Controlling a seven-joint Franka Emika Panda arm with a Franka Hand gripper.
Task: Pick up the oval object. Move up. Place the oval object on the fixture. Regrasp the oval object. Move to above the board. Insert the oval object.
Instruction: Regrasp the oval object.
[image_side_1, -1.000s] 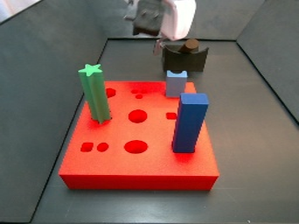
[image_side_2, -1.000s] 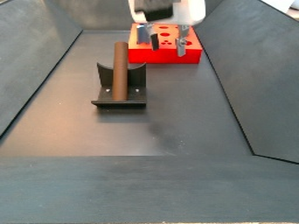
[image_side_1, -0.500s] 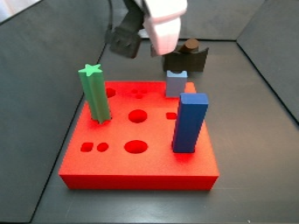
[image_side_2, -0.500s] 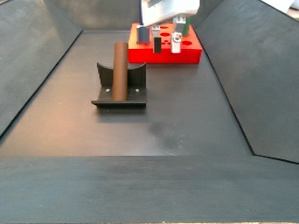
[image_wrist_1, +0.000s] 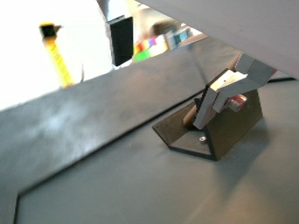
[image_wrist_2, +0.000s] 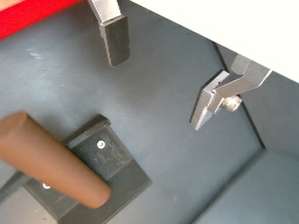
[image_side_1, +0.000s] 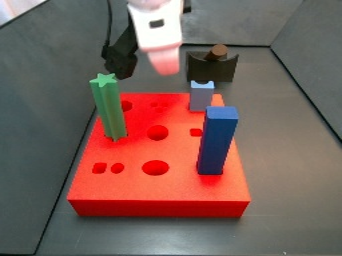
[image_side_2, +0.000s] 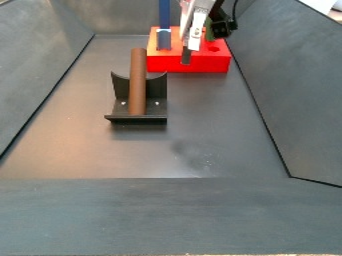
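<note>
The oval object (image_side_2: 135, 73), a slim brown peg, lies in the notch of the dark fixture (image_side_2: 136, 108). In a side view only its end (image_side_1: 214, 49) shows above the fixture (image_side_1: 211, 69). My gripper (image_side_1: 163, 60) hangs tilted in the air over the far edge of the red board (image_side_1: 160, 165), apart from the peg. In one wrist view the gripper (image_wrist_2: 156, 92) is open with bare floor between its fingers (image_wrist_2: 114, 42); the peg (image_wrist_2: 49, 163) lies off to one side. The other wrist view shows the gripper (image_wrist_1: 163, 92) beside the fixture (image_wrist_1: 222, 133).
A green star-topped peg (image_side_1: 108, 106), a blue square peg (image_side_1: 218, 140) and a small grey-blue peg (image_side_1: 201, 95) stand in the board. Dark sloping walls (image_side_2: 40, 80) enclose the floor on each side.
The gripper has turned in place. The brown peg stays lying on the fixture.
</note>
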